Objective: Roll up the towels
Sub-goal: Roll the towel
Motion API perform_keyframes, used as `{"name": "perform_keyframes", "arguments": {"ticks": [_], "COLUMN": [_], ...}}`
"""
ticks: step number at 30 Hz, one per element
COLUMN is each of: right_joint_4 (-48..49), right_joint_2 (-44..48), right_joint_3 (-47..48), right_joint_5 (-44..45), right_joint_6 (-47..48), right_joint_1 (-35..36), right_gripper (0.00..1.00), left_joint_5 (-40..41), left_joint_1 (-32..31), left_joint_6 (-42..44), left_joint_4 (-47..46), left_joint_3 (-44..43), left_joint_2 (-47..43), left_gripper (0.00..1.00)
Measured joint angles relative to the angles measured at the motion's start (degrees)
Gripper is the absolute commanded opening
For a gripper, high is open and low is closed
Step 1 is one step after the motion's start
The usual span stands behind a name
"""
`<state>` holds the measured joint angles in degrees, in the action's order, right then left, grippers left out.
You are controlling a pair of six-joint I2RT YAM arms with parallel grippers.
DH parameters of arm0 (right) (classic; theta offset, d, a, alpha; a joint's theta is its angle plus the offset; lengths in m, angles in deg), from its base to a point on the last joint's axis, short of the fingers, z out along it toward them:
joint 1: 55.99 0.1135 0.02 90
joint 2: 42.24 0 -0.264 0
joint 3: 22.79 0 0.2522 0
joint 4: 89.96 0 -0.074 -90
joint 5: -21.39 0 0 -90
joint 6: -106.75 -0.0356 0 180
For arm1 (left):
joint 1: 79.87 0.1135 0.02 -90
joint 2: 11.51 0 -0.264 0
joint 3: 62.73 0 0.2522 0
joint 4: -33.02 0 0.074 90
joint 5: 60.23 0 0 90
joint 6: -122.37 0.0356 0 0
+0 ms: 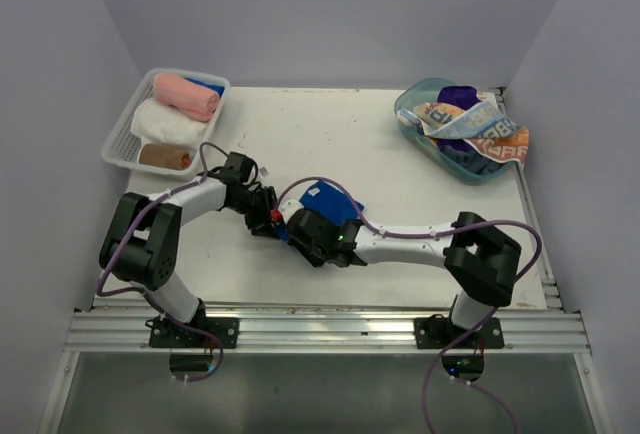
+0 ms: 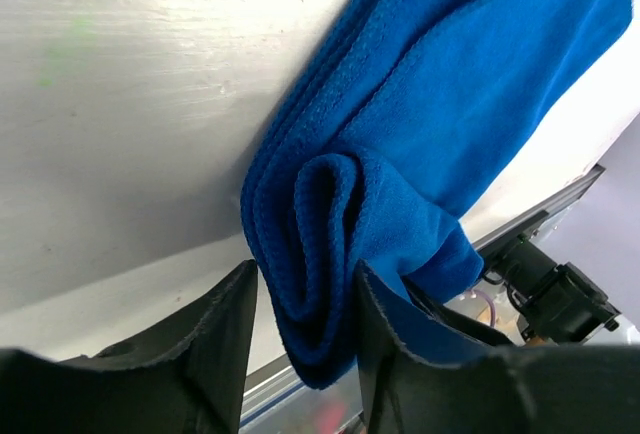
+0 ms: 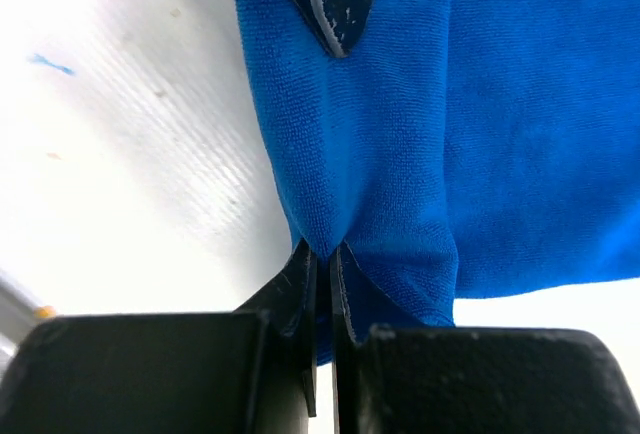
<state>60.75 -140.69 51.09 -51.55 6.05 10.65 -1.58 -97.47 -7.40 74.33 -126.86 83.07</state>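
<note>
Pinching one blue towel [image 1: 330, 201] at mid-table [image 1: 330, 134], a little toward the front, my right gripper [image 3: 322, 254] has its two fingers pressed together on a fold of the cloth. My left gripper [image 2: 305, 274] meets it from the other side: its two fingers stand apart, straddling the towel's loosely curled end, and the left wrist view does not settle whether they press on it. The rest of this towel lies flat on the table, not rolled. Far left, one white basket [image 1: 118, 144] holds three rolls that I can count: one pink [image 1: 185, 94], one white [image 1: 168, 124], one brown [image 1: 165, 157], with a scrap of blue showing behind the pink. Far right, one clear tub [image 1: 405, 114] holds a loose heap: one printed towel [image 1: 490, 132] draped over its rim, one purple [image 1: 458, 94], and some blue beneath; I cannot count that heap further.
</note>
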Motion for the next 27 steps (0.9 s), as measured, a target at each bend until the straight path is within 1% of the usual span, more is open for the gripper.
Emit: {"name": "perform_keyframes", "arguments": {"ticks": [5,12,21,27], "right_joint_4": [-1.01,-1.14,0.90,5.22], "right_joint_2": [0.39,0.37,-0.09,-2.91], "right_joint_3": [1.81,2.69,2.64,1.60], "right_joint_5": [-10.60,-23.52,-35.98,-43.76], "right_joint_6": [-5.73,-13.53,-21.09,-26.12], "right_joint_1": [-4.83,-11.65,-16.00,-18.49], "right_gripper": [0.00,0.00,0.00,0.00], "left_joint_5": [-0.04,-0.22,0.11,0.02], "left_joint_1": [1.88,4.94,5.55,5.25], "left_joint_6": [1.42,2.14,2.84,2.82], "left_joint_4": [1.70,3.34,4.55,3.96], "left_joint_3": [-1.27,-2.25,-3.17,-3.17], "left_joint_2": [-1.36,-5.09,-9.33,-13.51], "left_gripper": [0.48,0.46,0.41,0.37]}}
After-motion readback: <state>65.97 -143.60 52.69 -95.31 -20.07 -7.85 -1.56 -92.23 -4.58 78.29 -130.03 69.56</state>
